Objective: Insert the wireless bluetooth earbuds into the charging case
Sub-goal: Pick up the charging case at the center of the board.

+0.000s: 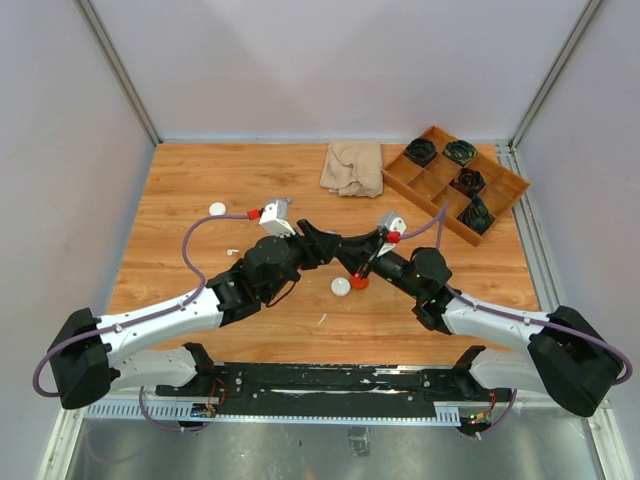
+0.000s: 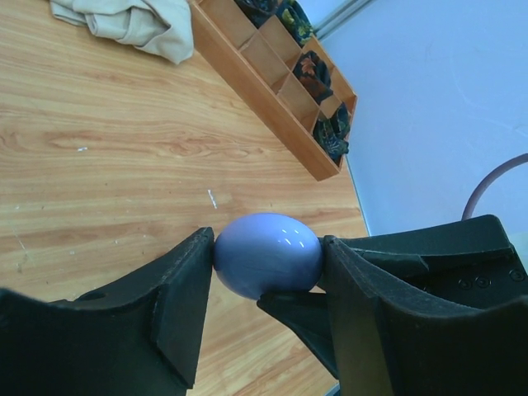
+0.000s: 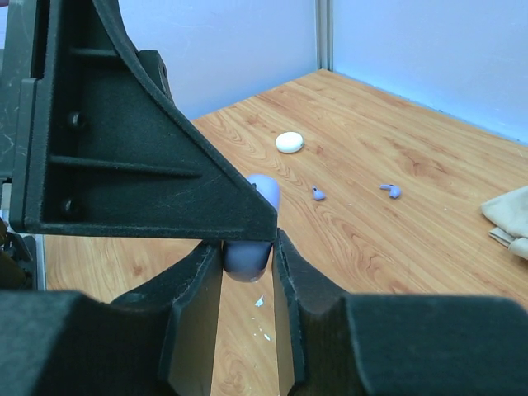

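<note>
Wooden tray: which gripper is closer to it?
Right, narrowly. Both meet at the purple case; the right gripper is on the side toward the wooden tray, the left gripper on the side away from it.

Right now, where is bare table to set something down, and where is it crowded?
Bare: the far-left corner beyond the white case; the strip in front of the tray. Crowded: mid-table, where the left gripper and right gripper meet.

glossy plastic case point(image 2: 268, 254), matt wood-grain table point(image 2: 124, 165)
</note>
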Tool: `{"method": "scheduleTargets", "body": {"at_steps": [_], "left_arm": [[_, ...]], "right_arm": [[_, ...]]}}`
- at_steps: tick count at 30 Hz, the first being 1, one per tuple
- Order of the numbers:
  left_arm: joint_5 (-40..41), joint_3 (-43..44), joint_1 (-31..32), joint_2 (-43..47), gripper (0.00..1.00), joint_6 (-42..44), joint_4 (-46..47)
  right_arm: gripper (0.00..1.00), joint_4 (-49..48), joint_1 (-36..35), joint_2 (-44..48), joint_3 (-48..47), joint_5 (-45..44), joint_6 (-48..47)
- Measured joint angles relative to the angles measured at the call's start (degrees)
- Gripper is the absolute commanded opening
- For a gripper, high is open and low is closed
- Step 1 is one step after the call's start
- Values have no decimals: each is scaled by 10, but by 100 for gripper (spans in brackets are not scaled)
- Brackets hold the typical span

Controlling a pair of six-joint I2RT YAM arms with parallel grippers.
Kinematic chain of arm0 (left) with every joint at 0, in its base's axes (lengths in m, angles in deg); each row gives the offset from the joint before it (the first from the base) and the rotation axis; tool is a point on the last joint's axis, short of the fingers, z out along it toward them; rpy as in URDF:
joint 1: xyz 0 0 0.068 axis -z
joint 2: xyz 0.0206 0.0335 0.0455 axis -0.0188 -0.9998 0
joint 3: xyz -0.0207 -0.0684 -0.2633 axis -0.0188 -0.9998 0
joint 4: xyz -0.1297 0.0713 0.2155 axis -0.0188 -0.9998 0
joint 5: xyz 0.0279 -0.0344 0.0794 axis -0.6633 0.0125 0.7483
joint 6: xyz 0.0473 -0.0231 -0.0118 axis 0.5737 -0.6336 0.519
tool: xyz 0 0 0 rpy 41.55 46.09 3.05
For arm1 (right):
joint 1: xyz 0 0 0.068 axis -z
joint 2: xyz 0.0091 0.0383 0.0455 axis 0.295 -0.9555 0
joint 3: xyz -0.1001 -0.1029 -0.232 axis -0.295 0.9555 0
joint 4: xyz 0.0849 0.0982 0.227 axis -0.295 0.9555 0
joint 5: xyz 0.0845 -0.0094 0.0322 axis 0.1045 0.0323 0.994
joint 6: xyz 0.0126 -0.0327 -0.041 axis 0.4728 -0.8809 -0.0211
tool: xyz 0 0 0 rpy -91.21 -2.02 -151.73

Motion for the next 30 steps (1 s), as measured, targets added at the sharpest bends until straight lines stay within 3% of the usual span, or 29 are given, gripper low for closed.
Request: {"method": "scheduleTargets", "body": {"at_steps": [5,11,18,30], "left_arm": [[-11,-17,3,7,75,7,20],[-34,-40,6,50,81,63,49],[-122,-46,-15,100,80,163,74],[-370,-87,-117,154,69,248,122]], "right_arm": [[1,-18,0,1,14,4,-6],[1,-17,8,18,21,42,-7],[1,-17,52,49,21,122,14],[1,-50,115,60,15,267,119]]}}
